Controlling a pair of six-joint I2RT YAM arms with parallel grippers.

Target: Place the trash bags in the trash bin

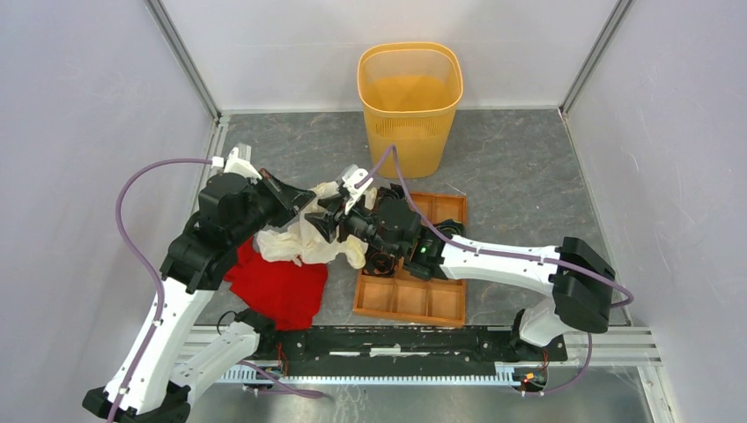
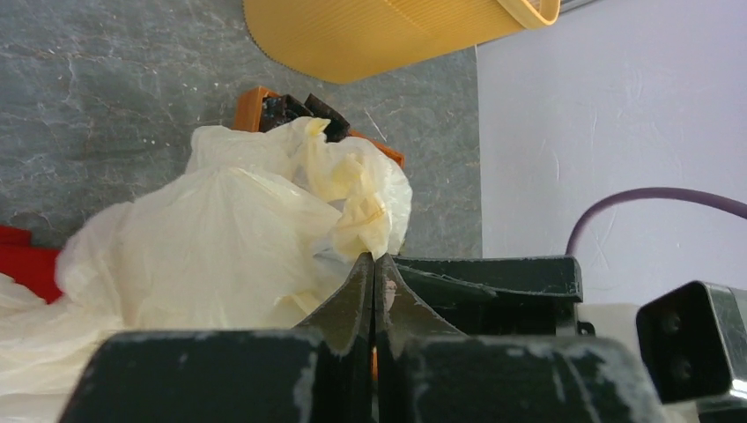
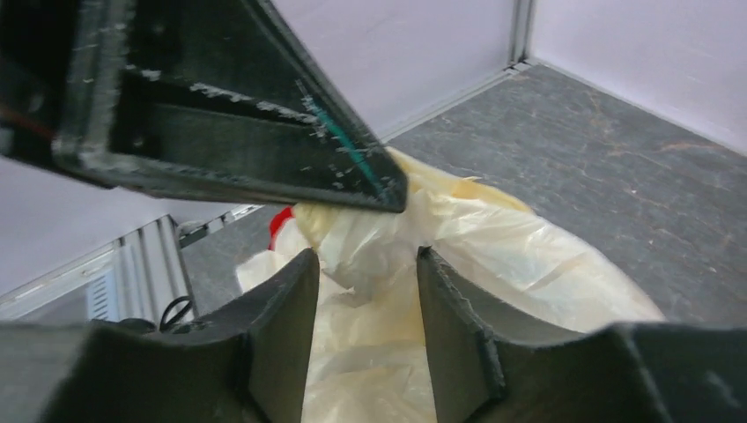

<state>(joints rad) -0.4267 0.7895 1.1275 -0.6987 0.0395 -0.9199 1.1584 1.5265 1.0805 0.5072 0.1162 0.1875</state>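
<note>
A fold of the trash bag (image 1: 299, 242) is pinched in the clenched left gripper (image 2: 374, 261), while its film is straddled by the right gripper (image 3: 366, 262), held apart.

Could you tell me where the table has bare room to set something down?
Bare table lies right of the trash bin, between the tray and the right wall. A smaller patch lies left of the bin, beyond the left arm. The centre is crowded: left gripper and right gripper meet at the trash bag, by the red cloth.
</note>
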